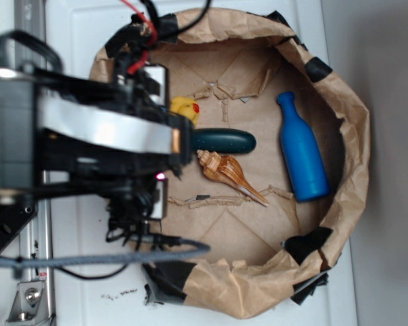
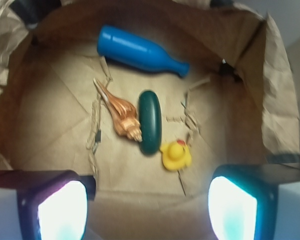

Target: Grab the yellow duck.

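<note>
Wrist view: yellow duck (image 2: 176,155) beside green oval (image 2: 150,121)

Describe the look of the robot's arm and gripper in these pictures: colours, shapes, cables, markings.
The arm is black and boxy, with a glossy silver-grey band across its upper link. Red and black wires loop over its far end, a small pink-red light glows on its underside, and a grey braided cable trails below. In the wrist view, the gripper has two dark, blocky fingers with glaring pale pads.
</note>
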Controlling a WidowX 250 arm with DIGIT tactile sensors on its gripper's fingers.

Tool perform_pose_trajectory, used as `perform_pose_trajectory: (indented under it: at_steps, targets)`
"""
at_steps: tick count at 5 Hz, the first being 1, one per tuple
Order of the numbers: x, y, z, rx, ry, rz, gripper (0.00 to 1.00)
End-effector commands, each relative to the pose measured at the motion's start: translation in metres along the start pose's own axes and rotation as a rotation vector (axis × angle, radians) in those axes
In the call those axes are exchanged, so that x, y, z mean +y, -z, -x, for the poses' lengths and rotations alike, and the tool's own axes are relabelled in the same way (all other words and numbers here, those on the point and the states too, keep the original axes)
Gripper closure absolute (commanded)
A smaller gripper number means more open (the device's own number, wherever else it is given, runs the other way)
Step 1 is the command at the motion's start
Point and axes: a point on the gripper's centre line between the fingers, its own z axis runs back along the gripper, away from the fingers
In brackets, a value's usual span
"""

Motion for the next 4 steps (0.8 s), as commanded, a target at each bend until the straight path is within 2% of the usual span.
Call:
perform_pose_trajectory:
  at_steps: [1, 3, 4]
  targets:
    - [0.015, 0.017, -0.018, -0.024, 0.046, 0.077, 0.0]
    - [0.022, 0.049, -0.007, -0.005, 0.109, 0.102, 0.0]
    - [0.027, 0.049, -0.004, -0.01, 0.129, 0.105, 0.0]
